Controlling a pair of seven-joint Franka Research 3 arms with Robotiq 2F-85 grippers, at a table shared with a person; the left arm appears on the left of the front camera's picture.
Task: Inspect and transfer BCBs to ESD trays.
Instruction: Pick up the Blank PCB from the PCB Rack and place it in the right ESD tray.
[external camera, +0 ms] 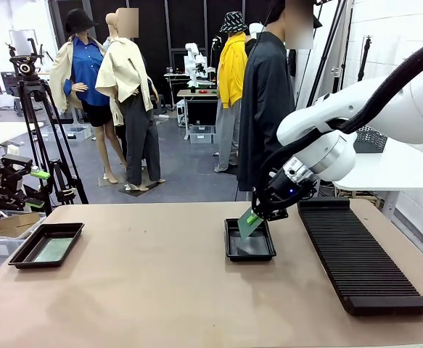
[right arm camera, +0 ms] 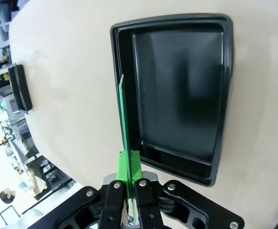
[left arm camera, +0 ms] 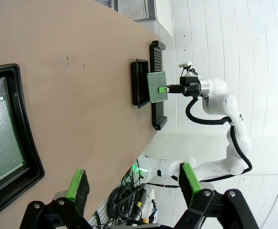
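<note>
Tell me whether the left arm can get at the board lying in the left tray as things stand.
Probably yes. The left gripper hangs open near the left tray, and the board lies flat and uncovered inside. Nothing stands between them, though the tray's raised rim may hamper a grip.

Fixed front camera, two wrist cameras, shared centre tray (external camera: 249, 249).

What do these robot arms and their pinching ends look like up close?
The right arm is smooth, glossy white with rounded joints and a black cable running along it. Its right end effector is black with a small blue light. The left end effector is black too, with two bright green finger pads.
</note>
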